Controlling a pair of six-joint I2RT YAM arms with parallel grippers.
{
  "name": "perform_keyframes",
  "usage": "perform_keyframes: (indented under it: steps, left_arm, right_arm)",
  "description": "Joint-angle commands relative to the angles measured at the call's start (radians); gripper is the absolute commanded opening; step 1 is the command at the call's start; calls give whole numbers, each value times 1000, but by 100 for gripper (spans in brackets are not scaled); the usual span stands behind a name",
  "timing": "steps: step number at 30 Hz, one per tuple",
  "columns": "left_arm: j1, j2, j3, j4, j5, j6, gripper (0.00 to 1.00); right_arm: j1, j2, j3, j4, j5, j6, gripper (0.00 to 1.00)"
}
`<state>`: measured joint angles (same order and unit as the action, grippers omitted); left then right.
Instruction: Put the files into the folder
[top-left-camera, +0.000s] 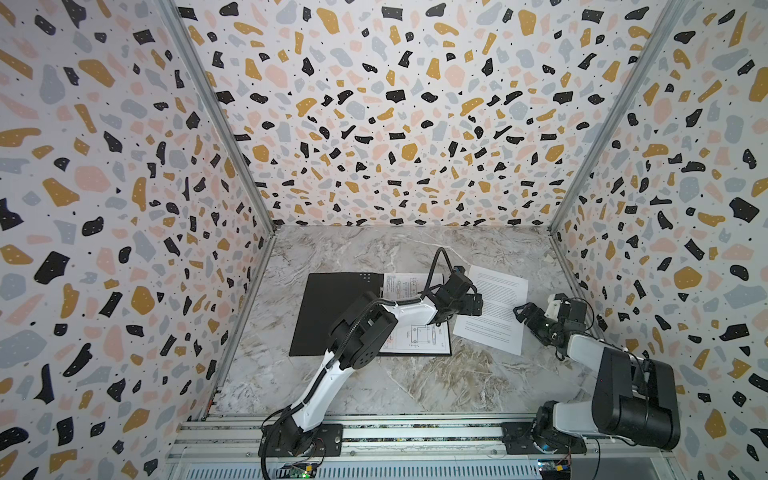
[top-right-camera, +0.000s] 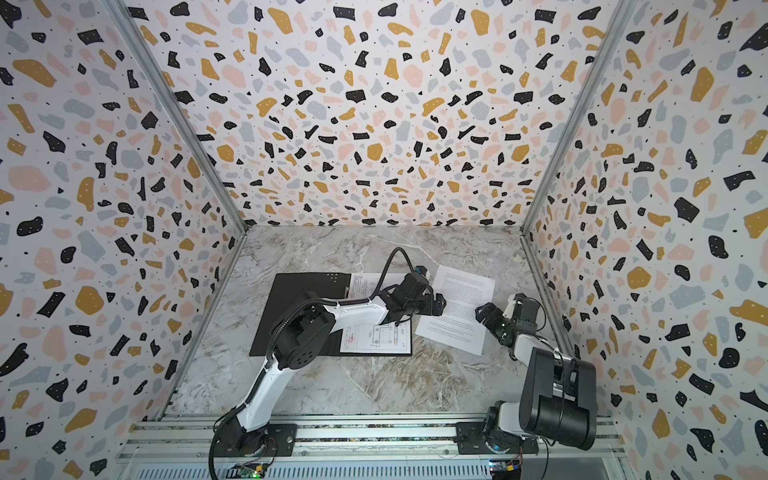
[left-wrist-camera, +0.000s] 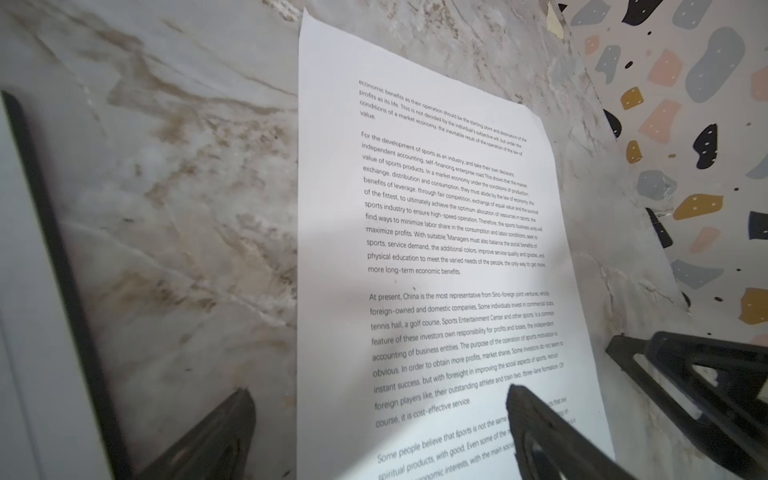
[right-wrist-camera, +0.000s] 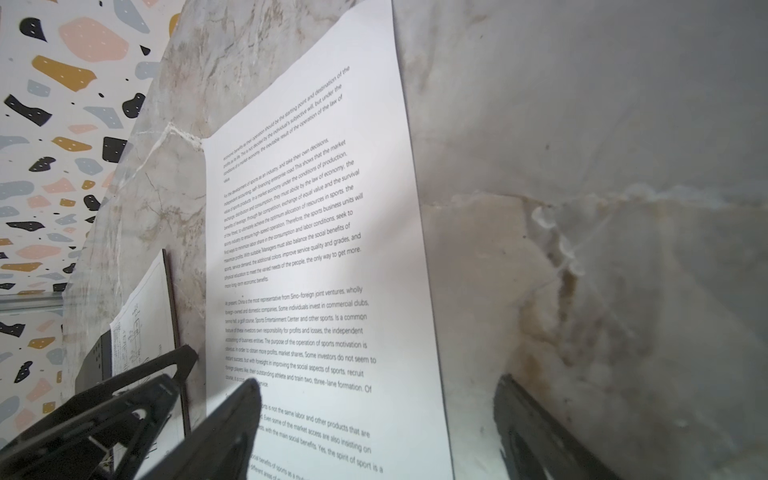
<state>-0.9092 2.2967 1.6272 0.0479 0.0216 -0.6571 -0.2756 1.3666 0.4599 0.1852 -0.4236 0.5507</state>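
Marble tabletop (top-left-camera: 415, 386) carries everything I care about. The folder (top-left-camera: 332, 311) lies open, black inside up, left of centre, with the drawing sheet (top-left-camera: 419, 338) already on its right half. Whether another sheet lies under it I cannot tell. The text sheet (top-left-camera: 494, 307) is outside, flat on the marble just beside the folder's right edge, its long axis running far-to-near and a little skewed.

That sheet sits between my two grippers. The left gripper (top-left-camera: 476, 305) reaches across the folder to the sheet's folder-side long edge. In the left wrist view its jaws stand wide and hold nothing, one over bare marble, the other over the print. The right gripper (top-left-camera: 521, 313) faces it at the opposite long edge, also spread wide and empty, straddling that edge in the right wrist view.

Both are about equally near, so I judge the coming move turns on sideways travel: the sheet must go left, across its short axis, onto the folder. Contact with the paper I cannot confirm
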Motion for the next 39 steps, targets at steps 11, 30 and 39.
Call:
perform_keyframes:
  steps: [11,30,39]
  left_arm:
    - [-30,58,80,-54,46,46,92]
    - [-33,45,29,9,107,25,91]
    - [-33,39,1,63,147,0,91]
  right_arm:
    - [-4,43,31,-77,-72,-27,85]
    - [-4,28,-59,-86,-170,-8,84]
    - [-4,-2,-111,-63,-223,22,85]
